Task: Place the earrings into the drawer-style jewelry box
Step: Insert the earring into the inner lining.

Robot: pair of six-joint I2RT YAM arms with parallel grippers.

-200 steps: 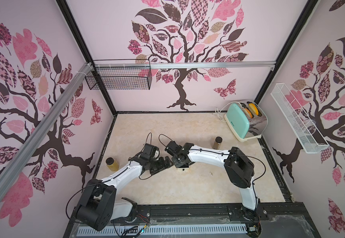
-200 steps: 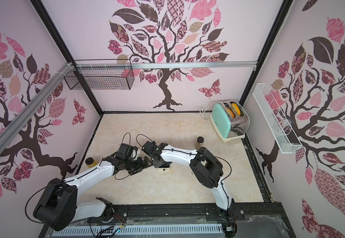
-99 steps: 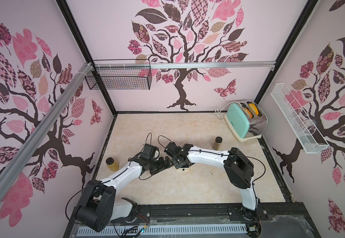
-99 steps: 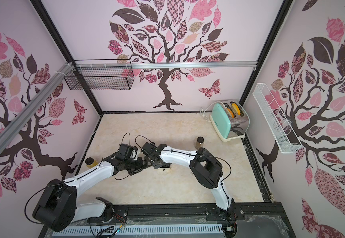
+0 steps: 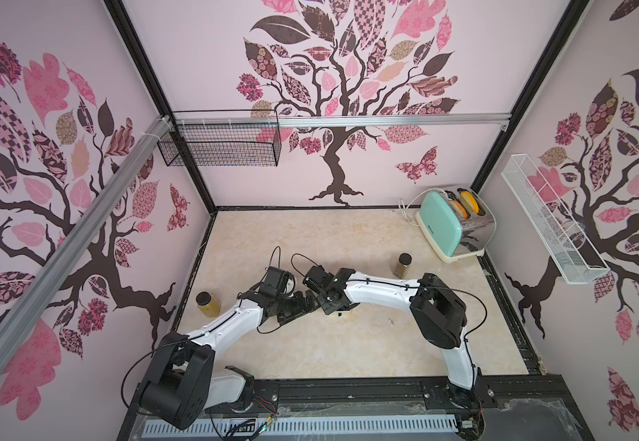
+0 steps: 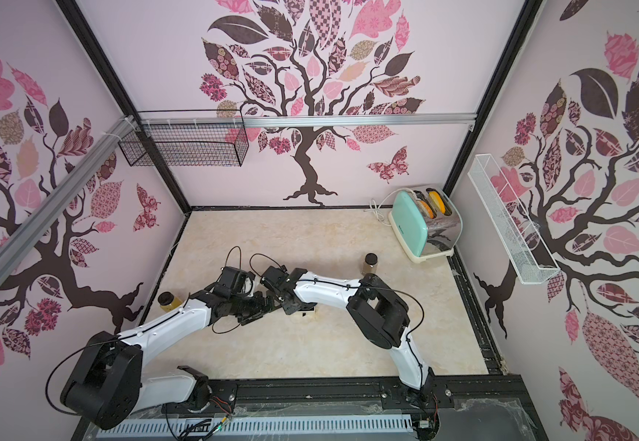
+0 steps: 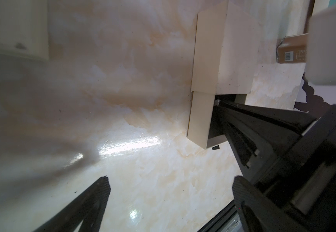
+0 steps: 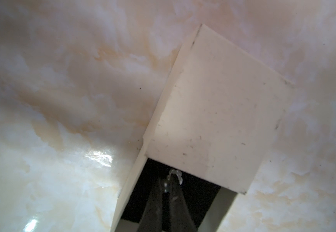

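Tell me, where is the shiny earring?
In the right wrist view, the shiny earring is pinched in the right pincer, over the open black drawer.

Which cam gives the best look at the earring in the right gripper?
Right wrist view: the silvery earring shows sharp and close between the tips of the shut right gripper, over the open drawer. The left wrist view gives only a tiny glint at those tips. In both top views the arms hide it.
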